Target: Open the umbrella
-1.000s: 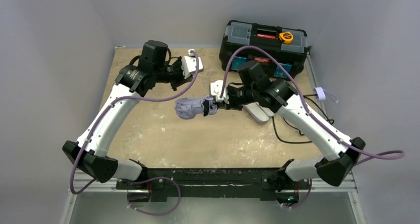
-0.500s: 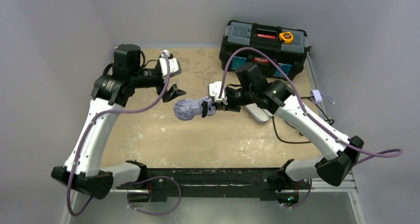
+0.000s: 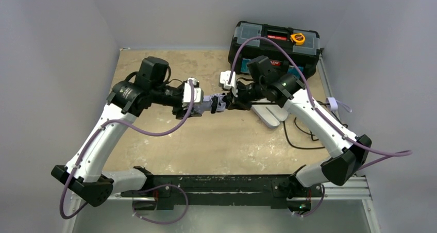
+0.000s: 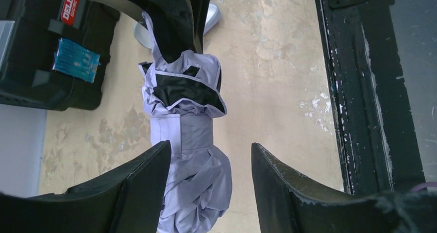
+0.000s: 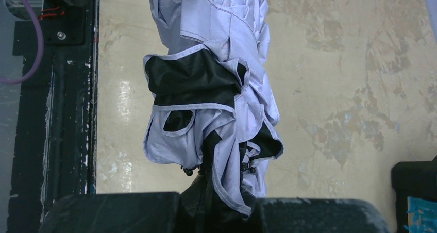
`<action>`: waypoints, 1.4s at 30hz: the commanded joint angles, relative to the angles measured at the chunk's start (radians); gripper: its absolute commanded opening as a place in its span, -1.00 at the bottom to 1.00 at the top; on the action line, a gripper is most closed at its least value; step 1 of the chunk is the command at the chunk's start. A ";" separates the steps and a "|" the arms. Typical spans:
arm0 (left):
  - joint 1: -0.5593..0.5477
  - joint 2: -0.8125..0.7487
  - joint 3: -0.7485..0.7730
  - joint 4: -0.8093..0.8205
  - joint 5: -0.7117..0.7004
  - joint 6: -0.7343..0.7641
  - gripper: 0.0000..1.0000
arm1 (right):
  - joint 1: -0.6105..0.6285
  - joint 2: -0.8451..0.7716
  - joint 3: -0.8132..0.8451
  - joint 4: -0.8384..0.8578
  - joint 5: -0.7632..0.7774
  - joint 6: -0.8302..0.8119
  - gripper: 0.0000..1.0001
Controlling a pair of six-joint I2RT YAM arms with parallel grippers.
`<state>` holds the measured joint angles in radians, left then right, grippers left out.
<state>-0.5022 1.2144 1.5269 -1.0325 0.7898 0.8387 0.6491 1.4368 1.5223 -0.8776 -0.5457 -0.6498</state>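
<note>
Left pincer is about half open and closing, its fingers straddling the bundled end of the umbrella without clamping; one finger appears to brush the cloth. Treat the umbrella as light but stiff along its length. Its loose lavender-and-black fabric is likely to slide and bunch, so grip the strapped waist of the bundle, not the free folds. It is held between the two arms, apparently raised off the table. Right pincer is closed on the opposite end; fabric hides what lies beneath. Expect open room on the near and left sides. The case and toolbox crowd the right and far side.
</note>
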 commanded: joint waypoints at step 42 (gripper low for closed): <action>-0.061 0.060 -0.026 0.023 -0.069 0.026 -0.12 | 0.059 -0.049 0.070 -0.016 0.003 -0.096 -1.00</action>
<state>-0.5591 1.2732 1.4940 -0.9722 0.6624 0.8352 0.7013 1.4242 1.5280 -0.9493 -0.5106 -0.7193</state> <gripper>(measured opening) 0.437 0.067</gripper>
